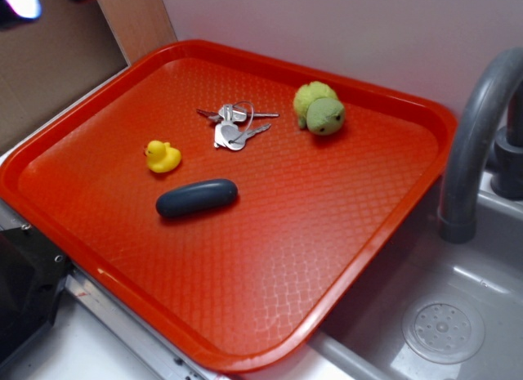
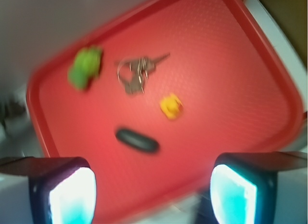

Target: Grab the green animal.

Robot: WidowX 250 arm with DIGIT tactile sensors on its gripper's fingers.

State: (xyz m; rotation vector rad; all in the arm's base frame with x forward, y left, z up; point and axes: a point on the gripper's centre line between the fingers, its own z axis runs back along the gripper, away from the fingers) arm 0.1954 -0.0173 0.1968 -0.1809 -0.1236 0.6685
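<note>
1. Green animal (image 1: 319, 107): a small plush turtle with a lime, fuzzy, rounded shell and a darker olive head. It sits on the red tray (image 1: 245, 315) toward the 1 o'clock corner in the exterior view, well inside the rim, with nothing touching it.
2. Neighbours: a bunch of keys (image 1: 234, 125) lies near the turtle at its 9 o'clock; a yellow rubber duck (image 1: 163, 157) sits further toward 8 o'clock; a dark oval object (image 1: 196, 197) lies near the tray's middle. All are apart from the turtle, so a grasp should not disturb them.
3. Gripper (image 2: 151, 192): in the wrist view, the two fingers appear at the lower edge with a wide gap between them and nothing held, so the jaws are spread. The view is blurred. There the turtle (image 2: 85, 67) lies at about 11 o'clock, far from the fingers.
4. Handling, as judged: the toy looks light, soft and compressible. The fuzzy cover should resist slipping, and it appears in no danger of breaking. It will probably give under the fingers, so they may need to close well in.
5. Where to hold, as judged: across the shell, the widest and fullest part. The head is smaller and may fold away.
</note>
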